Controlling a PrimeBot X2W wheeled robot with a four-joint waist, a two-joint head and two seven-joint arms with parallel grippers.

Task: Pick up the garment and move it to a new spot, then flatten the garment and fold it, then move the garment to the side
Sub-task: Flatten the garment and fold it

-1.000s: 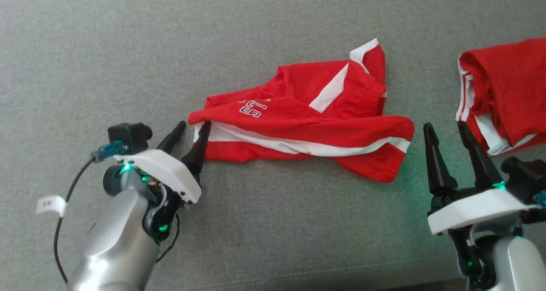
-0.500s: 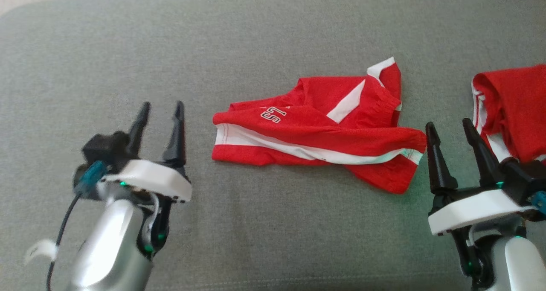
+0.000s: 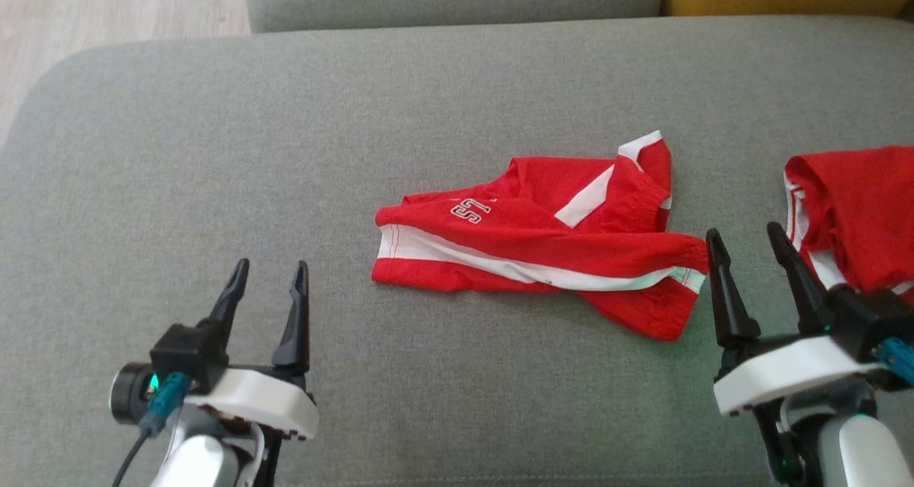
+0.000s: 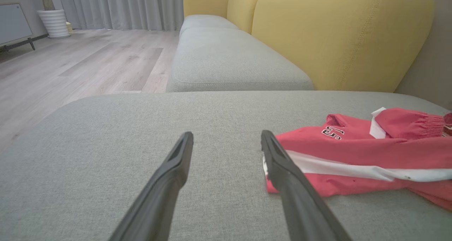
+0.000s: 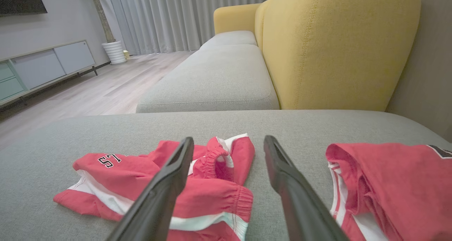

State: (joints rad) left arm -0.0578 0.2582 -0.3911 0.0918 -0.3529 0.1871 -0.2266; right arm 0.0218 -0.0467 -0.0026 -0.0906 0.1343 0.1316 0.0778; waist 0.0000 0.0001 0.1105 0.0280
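Your red shorts (image 3: 543, 248) lie crumpled and partly folded near the middle of the grey sofa cushion (image 3: 214, 151), number print up. Your left end effector (image 3: 271, 267) hangs well to their left, fingers spread wide with nothing between them. Your right end effector (image 3: 742, 231) is equally wide and empty, its tips just beside the shorts' right corner. A second red garment (image 3: 857, 208) is heaped close on its right. The yellow backrest (image 4: 335, 32) rises behind, and wood floor (image 4: 88, 64) lies beyond the cushion's left edge.
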